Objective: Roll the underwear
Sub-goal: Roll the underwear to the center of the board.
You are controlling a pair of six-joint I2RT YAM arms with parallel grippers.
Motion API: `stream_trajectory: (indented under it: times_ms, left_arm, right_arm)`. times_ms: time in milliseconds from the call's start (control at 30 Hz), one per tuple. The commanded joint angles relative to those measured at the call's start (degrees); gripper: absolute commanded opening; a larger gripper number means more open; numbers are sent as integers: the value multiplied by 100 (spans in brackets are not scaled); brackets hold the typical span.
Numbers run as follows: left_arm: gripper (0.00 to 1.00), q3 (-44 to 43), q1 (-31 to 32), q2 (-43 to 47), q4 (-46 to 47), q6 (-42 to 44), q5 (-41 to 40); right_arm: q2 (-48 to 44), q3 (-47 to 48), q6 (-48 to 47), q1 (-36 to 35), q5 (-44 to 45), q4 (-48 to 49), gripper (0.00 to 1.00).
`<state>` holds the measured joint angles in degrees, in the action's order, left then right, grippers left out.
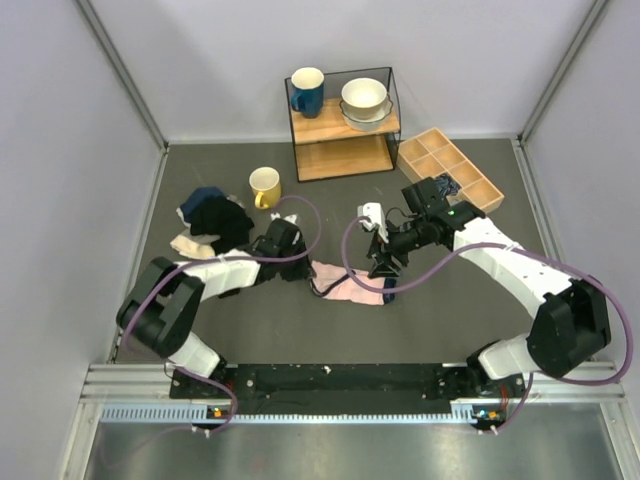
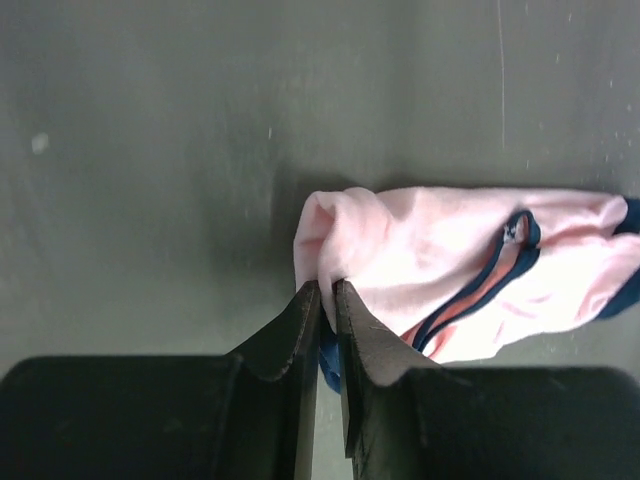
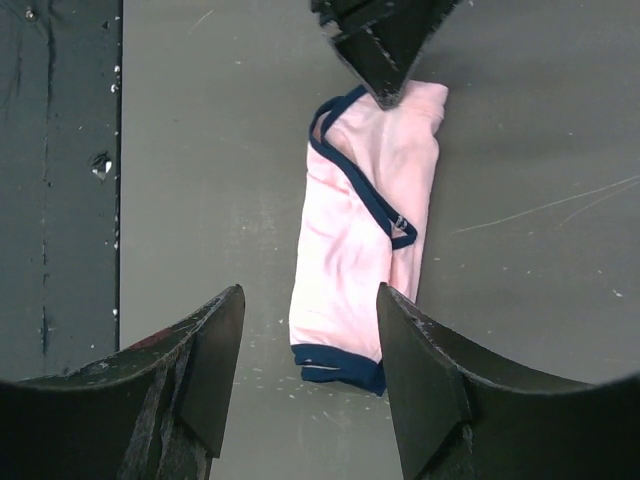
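Where the left pincer (image 2: 327, 292) meets the cloth, its two dark fingers stand almost together with only a sliver of gap. They pinch a folded edge of the underwear (image 2: 450, 265) at their tips. Pink fabric bunches directly ahead of the tips and runs off to their right. A scrap of navy edging shows low in the gap between the fingers.

The right pincer (image 3: 310, 295) is partly open and has hold of nothing. The underwear lies ahead of it as a long, narrow folded strip. In that wrist view the strip's navy-banded near end sits between the two fingertips. Whether those fingers touch the fabric or the tabletop (image 1: 450, 300) cannot be told. The left pincer's tips are on the strip's far end.

Seen from above, the garment rests on the dark grey tabletop between the two pincers. On the far side of the left pincer from the underwear lies a heap of black garments (image 1: 222, 218), with a small beige cloth (image 1: 190, 245) just beside it. A yellow mug (image 1: 265, 187) stands near that heap. Behind the right pincer's wrist sits a divided wooden tray (image 1: 450, 168). A small shelf (image 1: 345, 140) stands farther off and carries a blue mug (image 1: 307, 92) and stacked bowls (image 1: 364, 100).
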<state>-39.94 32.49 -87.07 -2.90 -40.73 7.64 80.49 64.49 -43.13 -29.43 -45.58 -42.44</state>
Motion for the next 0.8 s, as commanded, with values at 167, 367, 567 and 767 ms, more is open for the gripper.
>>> stream_trajectory:
  times_ms: [167,367,567,767]
  left_arm:
    - [15,-1831,-278,-1364,-870,1181,71]
    - [17,-3071,-410,-2235,-1467,1664,360]
    - [21,-3784,-480,-2526,-1705,2086,897]
    - [41,-3687,-533,-1815,-1775,2376,713]
  right_arm:
    - [-490,-331,-712,25,-196,104,57]
    - [-1130,-1411,-2768,25,-557,78,81]
    - [-1220,-1817,-4334,25,-399,-1,92]
    - [-720,-1650,-5459,-141,444,-37,89]
